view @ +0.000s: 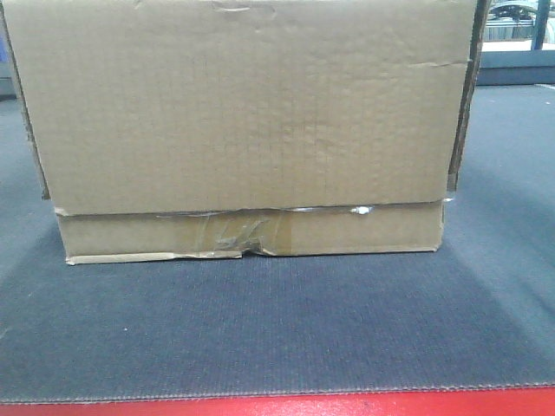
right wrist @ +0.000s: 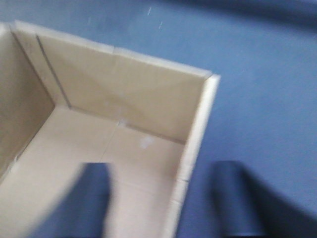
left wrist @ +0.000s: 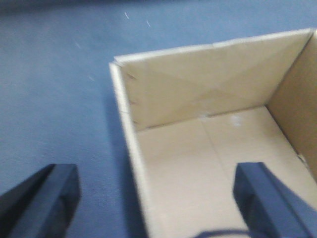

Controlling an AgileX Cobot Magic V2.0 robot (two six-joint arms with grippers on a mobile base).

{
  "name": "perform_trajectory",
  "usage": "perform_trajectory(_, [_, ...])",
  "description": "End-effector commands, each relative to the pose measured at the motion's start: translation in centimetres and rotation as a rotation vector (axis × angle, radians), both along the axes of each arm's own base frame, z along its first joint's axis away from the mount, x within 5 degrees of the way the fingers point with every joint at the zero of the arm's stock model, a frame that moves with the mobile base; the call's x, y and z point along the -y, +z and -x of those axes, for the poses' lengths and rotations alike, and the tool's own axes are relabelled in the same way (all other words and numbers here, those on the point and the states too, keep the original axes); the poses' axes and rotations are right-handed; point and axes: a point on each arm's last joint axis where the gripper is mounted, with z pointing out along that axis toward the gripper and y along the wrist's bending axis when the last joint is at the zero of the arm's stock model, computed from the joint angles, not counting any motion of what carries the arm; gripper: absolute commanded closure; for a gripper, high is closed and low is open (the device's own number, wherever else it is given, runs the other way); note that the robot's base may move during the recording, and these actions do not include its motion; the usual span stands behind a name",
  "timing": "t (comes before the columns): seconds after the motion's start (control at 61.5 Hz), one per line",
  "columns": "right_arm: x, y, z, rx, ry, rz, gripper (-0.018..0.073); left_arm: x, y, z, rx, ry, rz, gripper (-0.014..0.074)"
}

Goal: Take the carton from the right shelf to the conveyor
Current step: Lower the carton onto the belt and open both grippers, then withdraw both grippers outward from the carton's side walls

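Note:
The carton (view: 243, 113), plain brown with an open top and crinkled tape on its lower seam, stands on the dark grey conveyor (view: 277, 329) behind the red edge strip (view: 277, 406). My left gripper (left wrist: 156, 171) is open above the carton's left wall (left wrist: 131, 148), with one finger (left wrist: 49, 198) over the belt and the other over the inside of the carton. My right gripper (right wrist: 162, 171) is open astride the carton's right wall (right wrist: 195, 144), with one finger (right wrist: 84, 198) inside and the other outside. Both wrist views are blurred. The right shelf is out of view.
The belt (left wrist: 54, 89) stretches out on both sides of the carton. At the far top right of the front view a dark rail (view: 516, 74) runs along the belt's far edge, with bright background beyond it.

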Motion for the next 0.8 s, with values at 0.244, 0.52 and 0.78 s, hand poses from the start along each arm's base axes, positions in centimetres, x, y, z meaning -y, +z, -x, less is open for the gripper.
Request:
perform_trajectory(0.244, [6.2,0.5,3.5,0.026,-0.167,0.01,0.0628,-7.0,-3.2,5.0,-0.005,0.18,-0.004,0.0577])
perform_trajectory(0.52, [7.5,-6.4,7.0,-0.019,-0.215,0.022,0.0628,-7.9,-9.5,9.4,-0.003,0.207,0.022,0.058])
perform_trajectory(0.78, [8.6,-12.4,12.7,0.059,-0.246,0.004,0.0628,-7.7,-13.1,15.0,0.184,0.174,-0.053,0.058])
